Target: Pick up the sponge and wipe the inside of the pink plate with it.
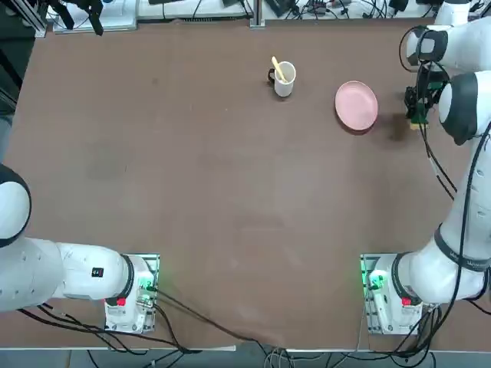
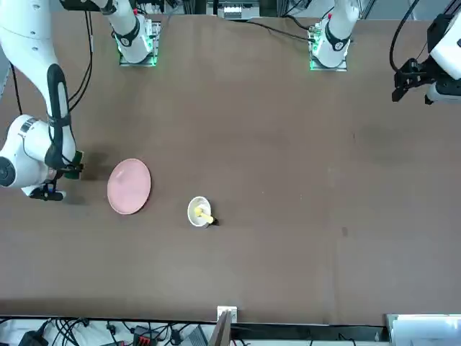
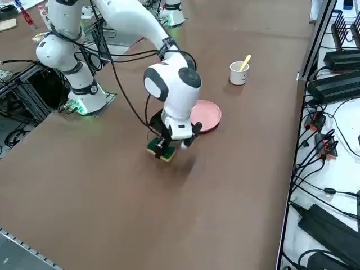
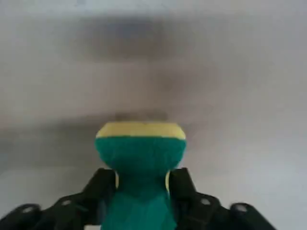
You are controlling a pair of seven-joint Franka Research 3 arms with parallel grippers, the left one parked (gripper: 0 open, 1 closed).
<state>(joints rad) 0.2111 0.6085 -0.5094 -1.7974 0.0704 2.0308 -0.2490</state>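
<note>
The right tool (image 4: 142, 184) stands over the right-hand margin of the brown surface (image 1: 192, 192), its two black fingers (image 4: 103, 187) pressed against the sides of the sponge (image 4: 140, 158), which is visibly pinched at its waist; the dark green scouring face points toward the wrist camera and the yellow foam layer lies on the far side. In the right side view the sponge (image 3: 161, 149) is held in the tool's fingers, a little above the surface. The pink plate (image 1: 356, 105) lies just beside the tool, toward the middle of the surface, and is apart from the sponge. A white mug (image 1: 284, 79) holding a yellow utensil (image 1: 278, 67) stands further inward, near the plate.
</note>
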